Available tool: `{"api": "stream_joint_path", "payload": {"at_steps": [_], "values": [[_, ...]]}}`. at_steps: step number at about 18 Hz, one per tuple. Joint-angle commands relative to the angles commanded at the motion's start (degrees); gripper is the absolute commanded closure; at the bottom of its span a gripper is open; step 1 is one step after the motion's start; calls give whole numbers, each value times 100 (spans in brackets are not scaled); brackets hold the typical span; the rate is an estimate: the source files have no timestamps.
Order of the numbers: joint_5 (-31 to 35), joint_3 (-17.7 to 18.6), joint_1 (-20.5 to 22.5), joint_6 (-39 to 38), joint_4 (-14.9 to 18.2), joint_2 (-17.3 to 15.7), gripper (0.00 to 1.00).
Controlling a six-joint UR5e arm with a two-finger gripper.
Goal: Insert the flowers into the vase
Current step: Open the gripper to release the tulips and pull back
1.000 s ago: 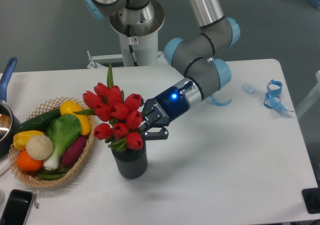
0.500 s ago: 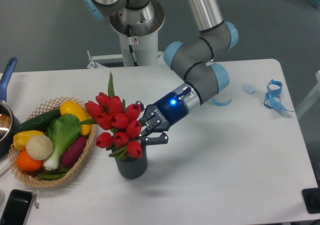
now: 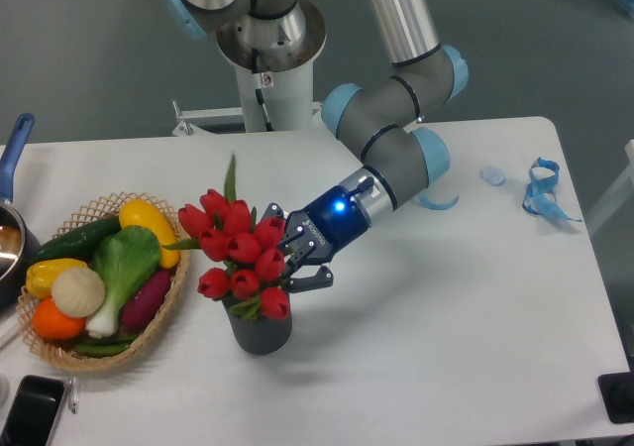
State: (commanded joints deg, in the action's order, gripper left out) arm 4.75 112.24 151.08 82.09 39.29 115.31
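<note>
The flowers (image 3: 238, 253), a bunch of red tulips with green leaves, stand with their stems down in the mouth of the vase (image 3: 263, 335). The vase is a short dark grey ribbed cylinder on the white table, and the bunch hides its rim. The blooms lean slightly left and are wider than the vase. My gripper (image 3: 289, 258) reaches in from the right, just above the vase, with its jaws closed around the bunch below the blooms. The stems are hidden.
An oval wicker basket (image 3: 91, 205) of vegetables stands left of the vase. A blue-handled pan (image 3: 12, 159) sits at the left edge and a black phone (image 3: 30, 411) at the front left. A blue ribbon (image 3: 540, 190) lies at the back right. The robot base (image 3: 267, 59) stands behind.
The gripper has tipped the bunch more upright and lowered it, so the blooms now sit closer over the vase. The arm shifted slightly down.
</note>
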Motion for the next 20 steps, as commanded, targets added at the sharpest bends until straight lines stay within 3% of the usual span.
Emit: {"api": "stream_joint_path", "payload": {"at_steps": [2, 4, 6, 7, 12, 15, 17, 20], "values": [[0, 61, 0, 26, -9, -9, 52], [0, 88, 0, 166, -9, -9, 43], [0, 88, 26, 281, -9, -9, 18], [0, 105, 35, 342, -17, -35, 0], [842, 123, 167, 483, -17, -378, 0], [879, 88, 193, 483, -18, -431, 0], [1010, -52, 438, 475, 0, -614, 0], [1991, -254, 641, 396, 9, -1036, 0]]}}
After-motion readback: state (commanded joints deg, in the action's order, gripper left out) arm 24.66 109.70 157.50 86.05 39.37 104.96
